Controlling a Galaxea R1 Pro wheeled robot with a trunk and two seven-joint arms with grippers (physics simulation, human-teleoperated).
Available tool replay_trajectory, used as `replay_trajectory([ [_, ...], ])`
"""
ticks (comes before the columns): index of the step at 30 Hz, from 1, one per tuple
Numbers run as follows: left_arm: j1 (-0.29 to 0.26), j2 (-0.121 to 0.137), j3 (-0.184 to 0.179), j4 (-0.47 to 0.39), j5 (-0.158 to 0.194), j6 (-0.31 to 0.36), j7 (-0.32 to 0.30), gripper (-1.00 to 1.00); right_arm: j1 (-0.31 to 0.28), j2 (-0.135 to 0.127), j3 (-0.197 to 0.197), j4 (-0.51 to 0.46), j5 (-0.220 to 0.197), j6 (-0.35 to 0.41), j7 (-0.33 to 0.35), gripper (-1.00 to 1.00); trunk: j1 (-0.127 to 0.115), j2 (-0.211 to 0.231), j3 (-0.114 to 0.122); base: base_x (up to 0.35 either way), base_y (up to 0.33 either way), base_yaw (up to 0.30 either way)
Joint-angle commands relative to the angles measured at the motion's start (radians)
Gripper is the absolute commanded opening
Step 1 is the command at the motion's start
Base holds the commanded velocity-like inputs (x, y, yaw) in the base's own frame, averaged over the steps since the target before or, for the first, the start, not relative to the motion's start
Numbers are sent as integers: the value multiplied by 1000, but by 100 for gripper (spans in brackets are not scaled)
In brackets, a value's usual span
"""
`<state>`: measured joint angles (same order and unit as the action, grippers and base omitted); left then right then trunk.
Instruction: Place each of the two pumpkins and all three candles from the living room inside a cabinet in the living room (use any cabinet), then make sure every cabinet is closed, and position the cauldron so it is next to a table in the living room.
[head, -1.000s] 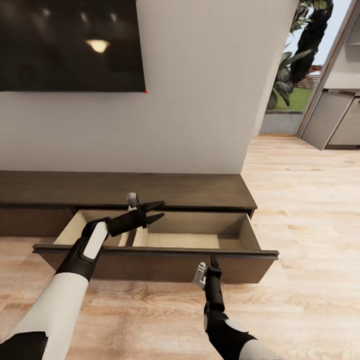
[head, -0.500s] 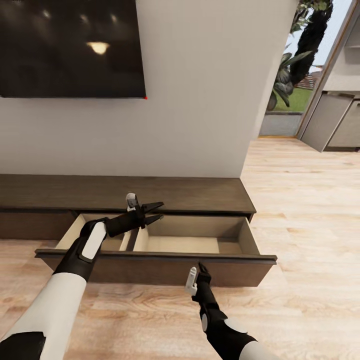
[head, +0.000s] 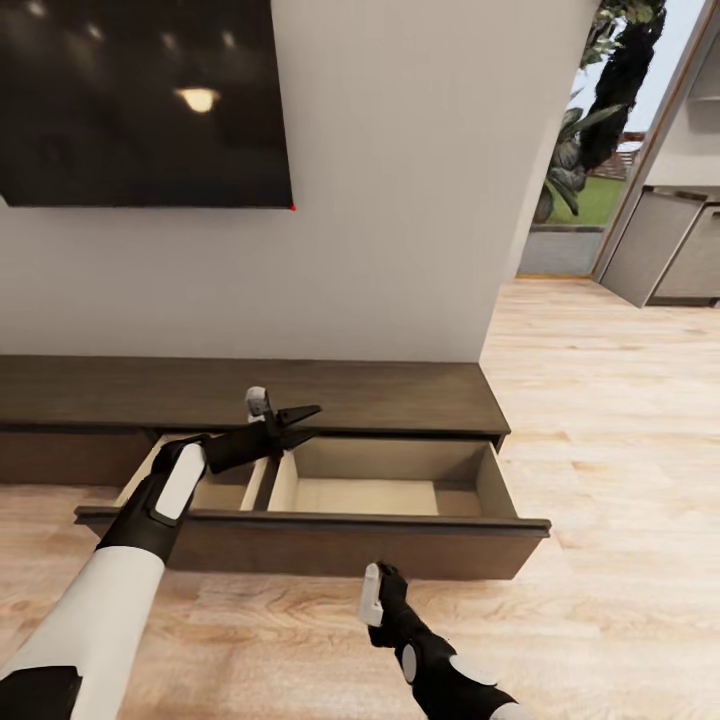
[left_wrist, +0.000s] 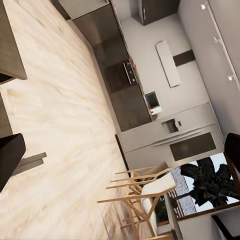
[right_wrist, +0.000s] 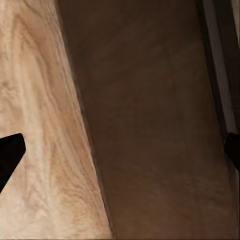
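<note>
In the head view, at 9 o'clock of the open drawer (head: 385, 490), the left claw (head: 303, 425) hovers over the divided compartment, fingers apart, holding nothing. The cabinet (head: 400, 395) runs its long axis from 9 to 3 o'clock along the wall. The right claw (head: 378, 592) sits at 6 o'clock of the drawer front, nearer to it; its fingers are apart. A closing push would run toward 12 o'clock.

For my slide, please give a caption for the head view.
Open, empty cabinet drawer; left gripper above it, right gripper before it.
</note>
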<state>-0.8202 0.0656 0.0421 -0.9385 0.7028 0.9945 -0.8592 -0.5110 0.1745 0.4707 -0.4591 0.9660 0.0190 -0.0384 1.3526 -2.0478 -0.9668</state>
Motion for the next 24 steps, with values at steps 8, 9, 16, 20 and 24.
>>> replay_trajectory([
  [8,0,21,-20,4,-3,3,-3,100,0,0,-14,-239,-164,11,427,100,-31,56,24,0,0,0],
  [9,0,23,-46,4,-3,2,-3,100,0,-24,-24,-376,-261,39,639,100,-35,63,28,0,0,0],
  [16,0,41,-53,22,-5,0,0,100,0,-71,-169,-605,-458,212,888,100,-62,112,49,0,0,0],
  [20,0,55,-50,53,-6,-1,-1,100,0,-72,-172,-600,-462,214,886,100,-77,140,62,0,0,3],
  [24,0,56,-49,57,-4,-2,-1,100,0,-72,-173,-597,-463,214,882,100,-85,154,68,0,0,164],
])
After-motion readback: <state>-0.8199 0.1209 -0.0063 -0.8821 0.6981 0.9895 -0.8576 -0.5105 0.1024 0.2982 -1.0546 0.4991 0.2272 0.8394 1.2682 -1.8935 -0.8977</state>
